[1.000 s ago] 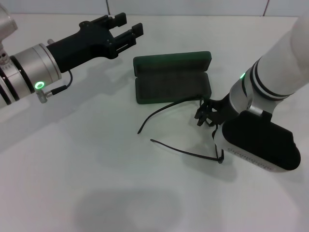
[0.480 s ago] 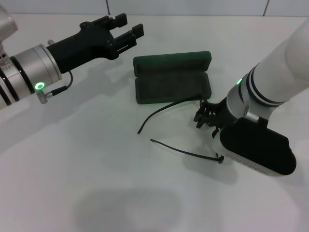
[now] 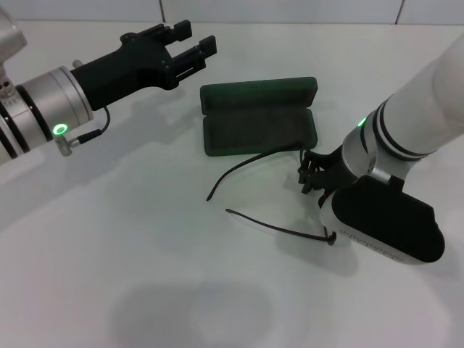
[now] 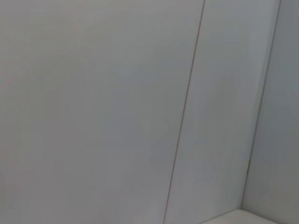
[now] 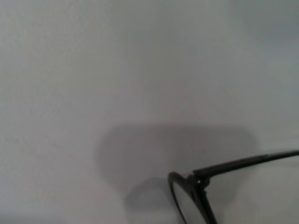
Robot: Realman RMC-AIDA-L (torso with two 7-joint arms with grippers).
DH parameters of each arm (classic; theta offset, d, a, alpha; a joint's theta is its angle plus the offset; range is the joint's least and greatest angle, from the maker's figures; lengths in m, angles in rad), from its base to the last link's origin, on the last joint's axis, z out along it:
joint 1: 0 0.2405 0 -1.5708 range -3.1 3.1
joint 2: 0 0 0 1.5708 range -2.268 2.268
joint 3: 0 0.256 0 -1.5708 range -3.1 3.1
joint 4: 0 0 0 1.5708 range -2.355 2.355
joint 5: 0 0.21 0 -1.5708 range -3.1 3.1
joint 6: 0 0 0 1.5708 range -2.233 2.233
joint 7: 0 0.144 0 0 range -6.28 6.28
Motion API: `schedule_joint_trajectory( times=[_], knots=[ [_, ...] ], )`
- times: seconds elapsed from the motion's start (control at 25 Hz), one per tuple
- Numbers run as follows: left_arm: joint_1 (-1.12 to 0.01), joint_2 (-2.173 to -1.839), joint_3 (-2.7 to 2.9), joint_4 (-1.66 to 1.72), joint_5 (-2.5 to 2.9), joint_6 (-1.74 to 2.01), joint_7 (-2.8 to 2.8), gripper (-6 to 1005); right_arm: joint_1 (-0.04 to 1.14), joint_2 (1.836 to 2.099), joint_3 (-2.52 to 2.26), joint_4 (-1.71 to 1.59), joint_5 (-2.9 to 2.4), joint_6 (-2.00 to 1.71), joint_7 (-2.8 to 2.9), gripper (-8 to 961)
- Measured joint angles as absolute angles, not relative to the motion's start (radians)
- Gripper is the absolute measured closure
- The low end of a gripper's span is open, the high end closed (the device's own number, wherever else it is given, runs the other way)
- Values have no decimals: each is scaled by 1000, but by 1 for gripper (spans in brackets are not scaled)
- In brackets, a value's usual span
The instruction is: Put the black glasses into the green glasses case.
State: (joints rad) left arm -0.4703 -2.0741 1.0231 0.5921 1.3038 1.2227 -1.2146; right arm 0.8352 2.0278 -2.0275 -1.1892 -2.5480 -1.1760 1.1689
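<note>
The green glasses case (image 3: 259, 116) lies open on the white table, its lid standing toward the back. The black glasses (image 3: 254, 160) lie just in front of it, temple arms spread toward the left. Their front is hidden under my right gripper (image 3: 317, 181), which sits low over it at the case's front right corner. In the right wrist view, one rim and one temple of the glasses (image 5: 196, 184) show close up on the table. My left gripper (image 3: 190, 45) hangs open and empty in the air, behind and left of the case.
The white table (image 3: 145, 275) stretches out in front and to the left. A tiled wall (image 4: 140, 93) fills the left wrist view. My right forearm (image 3: 420, 109) comes in from the right.
My right wrist has shifted slightly over the glasses' front. The glasses, the case and the left arm have not moved.
</note>
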Motion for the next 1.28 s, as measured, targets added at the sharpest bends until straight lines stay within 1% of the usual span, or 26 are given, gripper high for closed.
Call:
schedule_joint_trajectory(
  times=[0.2, 0.44, 0.64, 0.84, 1.04, 1.12, 1.28],
  knots=[
    [-466, -2074, 1023, 592, 1299, 1227, -1220, 429, 819, 2028, -1999, -1207, -2548, -1183, 1169, 648],
    [-469, -2073, 1023, 597, 1302, 1248, -1248, 431, 769, 2028, -1937, -1252, -2540, -1218, 1168, 737],
    [-471, -2067, 1023, 600, 1297, 1253, -1276, 433, 720, 2028, -1904, -1294, -2544, -1216, 1169, 835],
    [-465, -2067, 1022, 601, 1294, 1335, -1272, 434, 612, 2027, -1795, -1439, -2504, -1224, 1169, 835],
    [-452, -2074, 982, 603, 1292, 1481, -1255, 435, 463, 2024, -1665, -1550, -2321, -1203, 1131, 834],
    [-448, -2072, 966, 603, 1292, 1545, -1257, 435, 394, 2026, -1631, -1556, -2200, -1155, 1096, 834],
    [-446, -2065, 950, 596, 1291, 1644, -1259, 435, 306, 2027, -1626, -1502, -2001, -1047, 1011, 834]
  ],
)
